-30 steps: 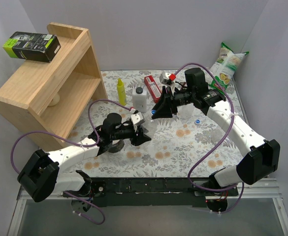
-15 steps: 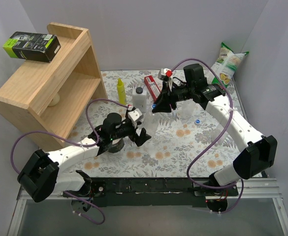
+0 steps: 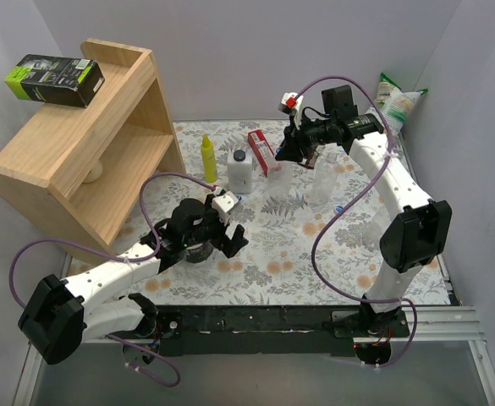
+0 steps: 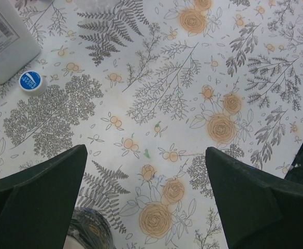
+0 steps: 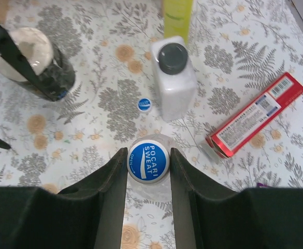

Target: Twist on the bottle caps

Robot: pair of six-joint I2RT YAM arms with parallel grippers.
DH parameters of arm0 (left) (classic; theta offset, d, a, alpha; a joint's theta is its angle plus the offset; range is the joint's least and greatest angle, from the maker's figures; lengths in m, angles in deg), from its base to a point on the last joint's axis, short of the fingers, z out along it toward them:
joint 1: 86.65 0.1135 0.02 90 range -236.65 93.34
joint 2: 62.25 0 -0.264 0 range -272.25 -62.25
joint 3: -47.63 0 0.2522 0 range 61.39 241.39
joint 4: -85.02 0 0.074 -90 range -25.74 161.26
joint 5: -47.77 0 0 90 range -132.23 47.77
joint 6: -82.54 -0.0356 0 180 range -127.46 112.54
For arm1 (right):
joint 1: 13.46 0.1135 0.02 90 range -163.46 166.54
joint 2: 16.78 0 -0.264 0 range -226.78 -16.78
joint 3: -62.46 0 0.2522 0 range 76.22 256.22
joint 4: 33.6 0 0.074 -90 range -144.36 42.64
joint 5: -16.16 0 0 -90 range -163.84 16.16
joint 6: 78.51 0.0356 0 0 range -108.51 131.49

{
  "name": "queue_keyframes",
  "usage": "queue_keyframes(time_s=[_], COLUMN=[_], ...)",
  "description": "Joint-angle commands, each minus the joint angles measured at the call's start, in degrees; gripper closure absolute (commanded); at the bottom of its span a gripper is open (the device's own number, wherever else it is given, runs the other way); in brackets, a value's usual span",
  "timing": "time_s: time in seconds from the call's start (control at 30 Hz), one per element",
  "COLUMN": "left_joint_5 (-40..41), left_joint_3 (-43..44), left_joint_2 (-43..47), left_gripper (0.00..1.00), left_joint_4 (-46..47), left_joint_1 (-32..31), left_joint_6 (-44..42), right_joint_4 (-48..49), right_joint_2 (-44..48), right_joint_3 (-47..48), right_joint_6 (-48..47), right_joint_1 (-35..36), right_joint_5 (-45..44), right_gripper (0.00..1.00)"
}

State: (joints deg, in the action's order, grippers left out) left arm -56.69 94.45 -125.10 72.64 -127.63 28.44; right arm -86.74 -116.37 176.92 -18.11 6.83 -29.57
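My right gripper (image 5: 148,155) is shut on a blue bottle cap (image 5: 148,165) that sits on top of a clear bottle (image 5: 159,196), seen straight down. In the top view this gripper (image 3: 292,156) is at the back middle, above that bottle (image 3: 279,182). A second clear bottle (image 3: 323,182) stands just to its right. A loose blue cap (image 5: 144,104) lies beside the white bottle (image 5: 172,78), and another cap (image 3: 338,207) lies farther right. My left gripper (image 4: 145,153) hangs open over bare tablecloth, with the loose cap (image 4: 30,81) to its upper left.
A yellow bottle (image 3: 207,156) and a red box (image 3: 262,152) stand at the back. A dark round object (image 3: 198,249) sits under the left wrist. A wooden shelf (image 3: 86,144) with a black box (image 3: 52,79) fills the left. A snack bag (image 3: 395,101) leans at the back right.
My left gripper has opened and drawn back toward the near left. My right gripper, still on the blue cap, has moved toward the back of the table.
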Motion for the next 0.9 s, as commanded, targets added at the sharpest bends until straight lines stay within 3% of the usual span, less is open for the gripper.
queue_keyframes(time_s=[0.0, 0.17, 0.67, 0.87], left_joint_5=[-0.7, -1.0, -2.7, -2.8], left_joint_3=[-0.7, -1.2, -1.6, -1.8], left_joint_2=[2.0, 1.6, -0.9, -0.9], left_gripper=[0.02, 0.02, 0.02, 0.02], left_joint_4=[-2.8, -2.0, 0.4, 0.3], left_joint_1=[0.4, 0.4, 0.7, 0.9], left_joint_6=[-0.4, -0.2, 0.2, 0.1], right_joint_4=[1.5, 7.9, 13.2, 12.0], right_joint_2=[-2.2, -2.8, -5.3, -5.5], right_joint_3=[2.9, 0.0, -5.4, -5.9], right_joint_6=[-2.7, 0.0, 1.0, -0.9], right_joint_1=[-2.1, -4.9, -6.5, -6.5], right_joint_5=[-3.2, -0.3, 1.3, 1.9], right_gripper=[0.86, 0.85, 0.78, 0.69])
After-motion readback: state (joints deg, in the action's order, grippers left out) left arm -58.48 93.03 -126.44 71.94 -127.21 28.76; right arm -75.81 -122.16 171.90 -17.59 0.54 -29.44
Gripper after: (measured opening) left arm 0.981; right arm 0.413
